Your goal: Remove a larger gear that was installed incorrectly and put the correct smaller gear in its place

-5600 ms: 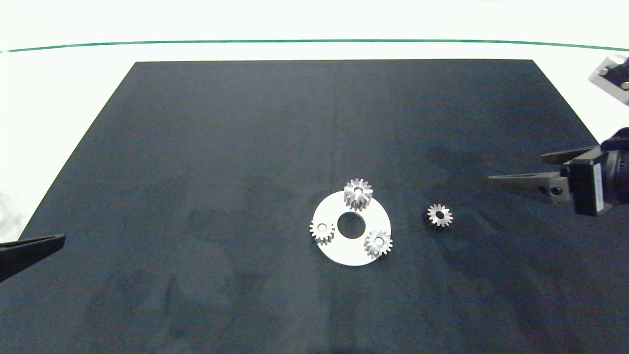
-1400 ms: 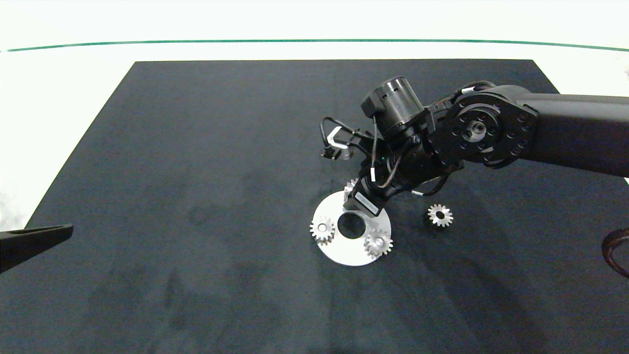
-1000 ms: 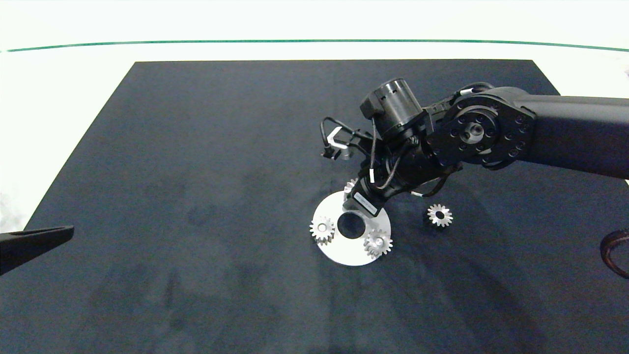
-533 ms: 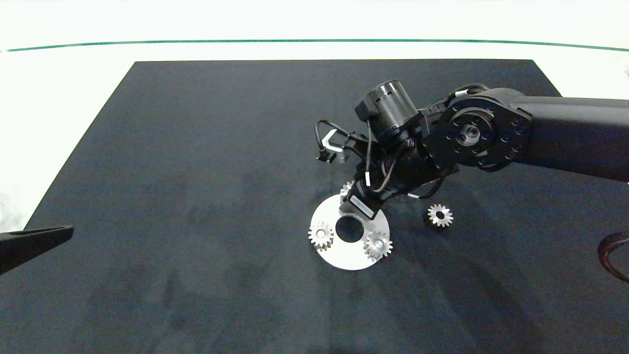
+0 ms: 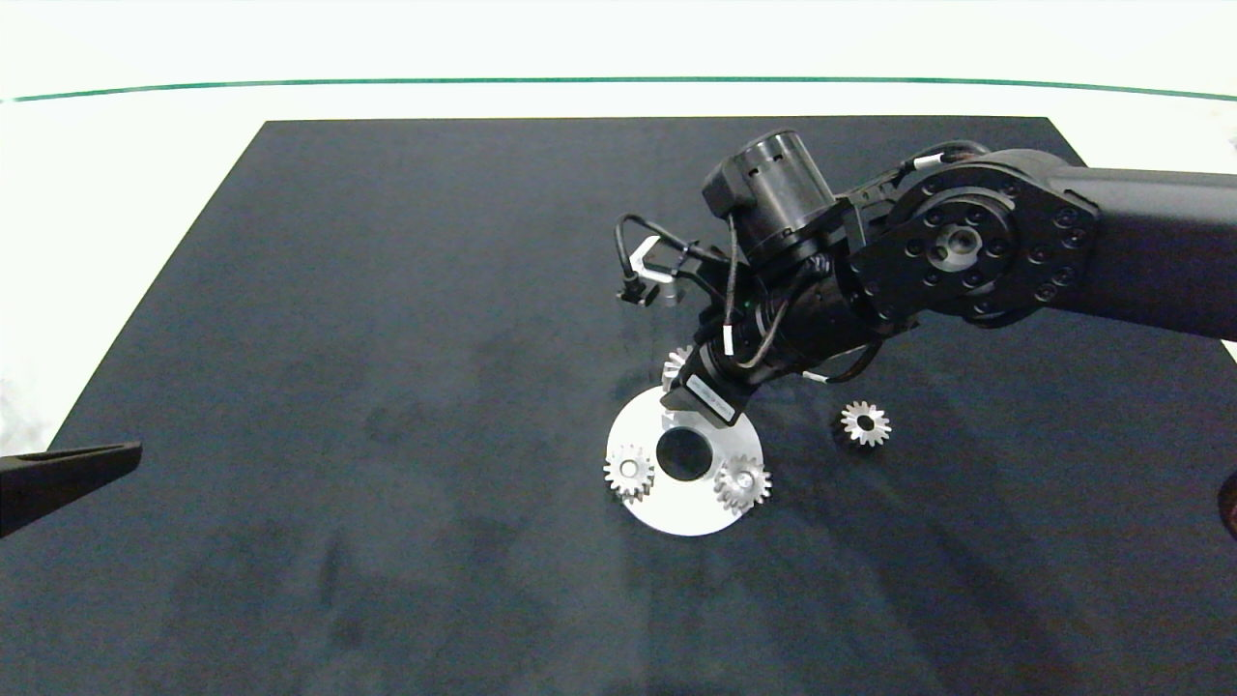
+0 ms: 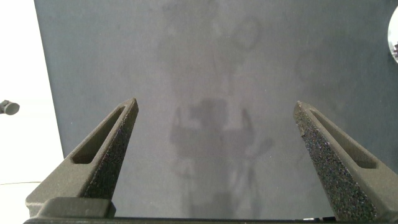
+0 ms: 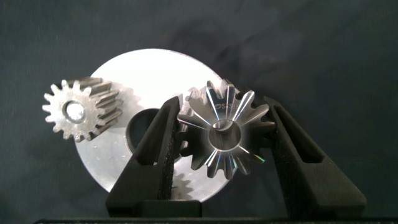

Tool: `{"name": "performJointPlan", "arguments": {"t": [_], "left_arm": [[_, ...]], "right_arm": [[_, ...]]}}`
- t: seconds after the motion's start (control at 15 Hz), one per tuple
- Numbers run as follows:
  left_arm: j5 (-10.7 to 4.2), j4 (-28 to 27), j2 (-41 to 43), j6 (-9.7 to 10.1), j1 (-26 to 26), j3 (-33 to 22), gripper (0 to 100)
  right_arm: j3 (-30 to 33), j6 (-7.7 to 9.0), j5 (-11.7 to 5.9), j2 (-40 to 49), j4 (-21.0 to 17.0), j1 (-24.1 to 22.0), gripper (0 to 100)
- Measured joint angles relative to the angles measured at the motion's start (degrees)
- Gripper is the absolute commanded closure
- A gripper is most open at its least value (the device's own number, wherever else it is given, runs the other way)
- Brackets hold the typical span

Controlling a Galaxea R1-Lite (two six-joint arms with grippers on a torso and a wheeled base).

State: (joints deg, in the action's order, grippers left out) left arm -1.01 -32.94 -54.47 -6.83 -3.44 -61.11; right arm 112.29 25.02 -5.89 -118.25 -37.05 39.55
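My right gripper (image 7: 225, 140) is shut on the larger gear (image 7: 225, 134), a tall silver gear with deep star-like teeth, held over the edge of the round white plate (image 7: 155, 68). In the head view only a sliver of that gear (image 5: 676, 364) shows past the right wrist, at the plate's (image 5: 686, 514) far edge. Two smaller gears (image 5: 628, 471) (image 5: 742, 481) sit on the plate beside its centre hole. A third smaller gear (image 5: 864, 422) lies loose on the mat to the right. My left gripper (image 6: 214, 118) hangs open and empty at the left.
A black mat (image 5: 387, 290) covers the white table, with bare mat to the left of the plate and in front of it. The right arm (image 5: 966, 246) reaches in over the mat's right half, above the loose gear.
The right arm came in from the right edge and closed on the larger gear. Over the last second gripper and gear edged left, and the plate slid slightly left and nearer.
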Motion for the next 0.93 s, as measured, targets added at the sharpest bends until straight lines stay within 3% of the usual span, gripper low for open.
{"name": "performJointPlan", "arguments": {"t": [0.07,0.2,0.27,0.47,0.73,0.93], "left_arm": [[-0.02,0.0,0.0,0.00,0.0,0.0,0],[-0.15,0.0,0.0,0.00,0.0,0.0,0],[-0.17,0.0,0.0,0.02,0.0,0.0,0],[-0.37,0.0,0.0,-0.06,0.1,0.1,0],[-0.63,-0.1,0.0,-0.17,0.2,0.1,0],[-0.69,-0.1,-0.1,-0.33,0.4,0.2,0]], "right_arm": [[0.1,-0.22,-0.33,0.6,0.0,-0.1,66],[0.1,-3.46,-3.28,1.8,0.0,-1.1,66],[0.2,-4.38,-3.69,2.4,0.0,-2.2,66],[-0.9,-5.10,-3.78,4.5,0.0,-6.9,66],[-4.9,-8.51,-3.47,6.9,0.0,-14.1,66],[-6.2,-10.02,-3.21,7.6,0.1,-18.6,66]]}}
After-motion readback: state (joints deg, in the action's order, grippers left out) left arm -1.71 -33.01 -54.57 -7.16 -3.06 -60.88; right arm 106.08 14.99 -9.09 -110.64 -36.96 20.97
